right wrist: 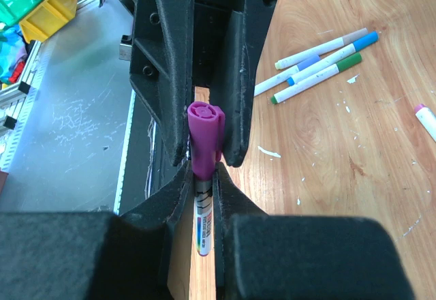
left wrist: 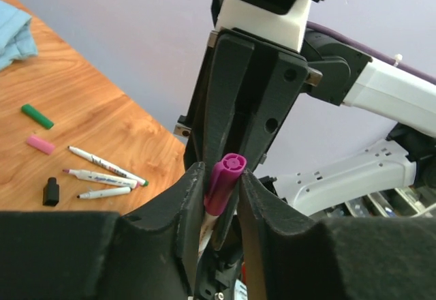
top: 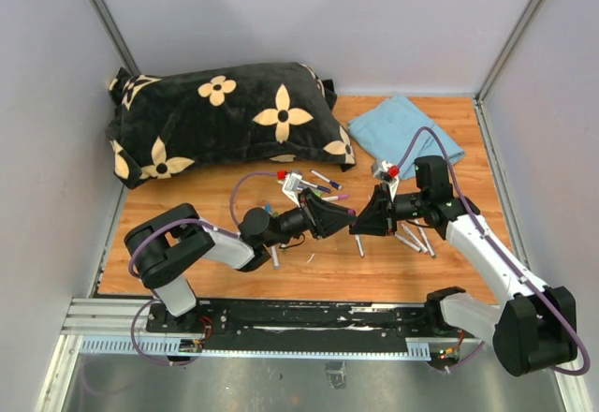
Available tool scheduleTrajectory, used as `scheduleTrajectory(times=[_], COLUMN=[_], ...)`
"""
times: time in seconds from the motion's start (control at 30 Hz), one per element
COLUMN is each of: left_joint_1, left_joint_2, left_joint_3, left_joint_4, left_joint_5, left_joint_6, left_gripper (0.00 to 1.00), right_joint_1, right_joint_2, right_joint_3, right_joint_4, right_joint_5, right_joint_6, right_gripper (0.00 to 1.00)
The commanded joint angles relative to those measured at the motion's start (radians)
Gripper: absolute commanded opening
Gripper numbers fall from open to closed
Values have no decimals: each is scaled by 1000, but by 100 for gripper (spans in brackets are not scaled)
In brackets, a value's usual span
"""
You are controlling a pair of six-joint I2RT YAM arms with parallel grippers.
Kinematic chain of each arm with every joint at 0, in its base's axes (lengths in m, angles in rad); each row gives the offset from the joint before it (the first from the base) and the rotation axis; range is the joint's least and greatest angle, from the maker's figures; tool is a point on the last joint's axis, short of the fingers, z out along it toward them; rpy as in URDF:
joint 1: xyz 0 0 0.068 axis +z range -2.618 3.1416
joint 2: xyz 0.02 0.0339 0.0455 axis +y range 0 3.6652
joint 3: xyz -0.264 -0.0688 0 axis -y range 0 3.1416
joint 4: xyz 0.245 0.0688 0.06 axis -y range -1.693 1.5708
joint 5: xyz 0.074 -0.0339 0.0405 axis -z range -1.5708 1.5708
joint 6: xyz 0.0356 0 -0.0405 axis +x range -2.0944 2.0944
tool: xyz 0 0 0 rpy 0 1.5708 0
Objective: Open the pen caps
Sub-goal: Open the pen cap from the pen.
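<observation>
A white-barrelled pen with a purple pen cap (right wrist: 206, 136) hangs in the air between my two grippers, over the middle of the wooden table (top: 318, 267). My right gripper (right wrist: 203, 177) is shut on the white barrel (right wrist: 205, 221) just below the cap. My left gripper (left wrist: 221, 177) faces it tip to tip, and its jaws are closing on the purple cap (left wrist: 226, 177) from both sides. In the top view the two grippers meet nose to nose, left gripper (top: 346, 213), right gripper (top: 359, 219). Loose green (left wrist: 37, 116), pink (left wrist: 40, 144) and black (left wrist: 50, 191) caps lie on the wood.
A black flowered pillow (top: 225, 117) fills the back left and a blue cloth (top: 407, 131) lies at the back right. Pens lie scattered behind the grippers (top: 318, 184), to the right (top: 412, 239) and under the left arm (top: 274, 257). Walls stand on three sides.
</observation>
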Motion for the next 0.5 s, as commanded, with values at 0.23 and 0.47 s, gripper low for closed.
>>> scheduleTrajectory(times=[0.23,0.47], left_joint_1=[-4,-4], left_joint_2=[-7,-91], left_joint_3=[0,-82], left_joint_4=[167,247], left_joint_5=[-19,-232], left_joint_6=[22,45], left_gripper=[0,0], right_joint_1=[-4,18], right_joint_2=[0,2], right_joint_3=[27,0], right_joint_4=[-21,37], right_joint_5=[-29,-21], right_joint_6=[-2,30], right_gripper=[34,52])
